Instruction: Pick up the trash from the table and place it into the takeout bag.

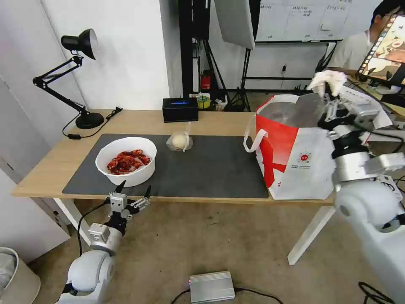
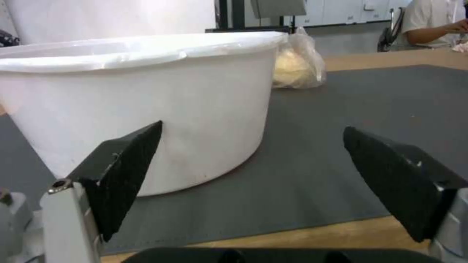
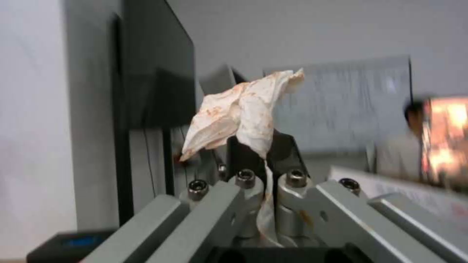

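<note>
My right gripper is shut on a crumpled white tissue, stained orange, held high above the far rim of the takeout bag. The right wrist view shows the tissue pinched between the shut fingers. The white-and-red takeout bag stands open on the table at the right end. My left gripper hangs open at the table's front edge, just in front of the white bowl of red shells. In the left wrist view the bowl stands close ahead. A small clear bag with a pale lump lies mid-mat.
A dark grey mat covers the tabletop. A black desk lamp stands at the back left and a black tissue box at the back middle. A grey box lies on the floor. A person sits far right.
</note>
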Robot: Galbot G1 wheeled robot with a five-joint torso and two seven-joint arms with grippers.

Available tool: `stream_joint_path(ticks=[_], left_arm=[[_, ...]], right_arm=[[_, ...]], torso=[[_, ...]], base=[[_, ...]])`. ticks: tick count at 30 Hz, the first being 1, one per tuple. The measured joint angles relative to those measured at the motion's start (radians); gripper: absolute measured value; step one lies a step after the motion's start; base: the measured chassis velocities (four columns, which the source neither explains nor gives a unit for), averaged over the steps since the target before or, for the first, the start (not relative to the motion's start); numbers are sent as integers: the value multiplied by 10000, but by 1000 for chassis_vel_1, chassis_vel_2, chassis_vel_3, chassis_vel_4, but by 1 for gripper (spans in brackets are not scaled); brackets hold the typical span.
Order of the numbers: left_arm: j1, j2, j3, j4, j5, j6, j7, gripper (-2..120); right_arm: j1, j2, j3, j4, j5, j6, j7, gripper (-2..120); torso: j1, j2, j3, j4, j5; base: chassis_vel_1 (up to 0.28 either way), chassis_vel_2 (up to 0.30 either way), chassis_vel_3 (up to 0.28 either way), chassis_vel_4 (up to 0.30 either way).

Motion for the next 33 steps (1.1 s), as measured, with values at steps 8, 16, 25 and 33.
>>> stream_joint_path(ticks=[8, 16, 25, 33], left_arm=[[-17, -11, 61, 1, 11, -1, -16, 100], [36, -229, -174, -291, -3, -38, -12, 100], [178, -285, -240, -392, -99, -162, 24, 100], [124, -246, -308, -445, -251, -167, 44, 100]], right_arm=[[961, -990, 249, -65, 2589, -2338, 1033, 0], [2578, -2037, -296, -938, 6249, -4195, 2329, 0], [5021, -2232, -1598, -1913, 9588, -5674, 4501, 0], [5681, -2063, -2417, -2704, 10540, -6253, 5359, 0]], torso=[[0, 0, 0, 1, -1], [0, 0, 0, 0, 0], [1, 0, 0, 3, -3], [0, 0, 0, 0, -2]], base=[[0, 0, 0, 0], [0, 0, 0, 0], [0, 0, 0, 0], [0, 0, 0, 0]])
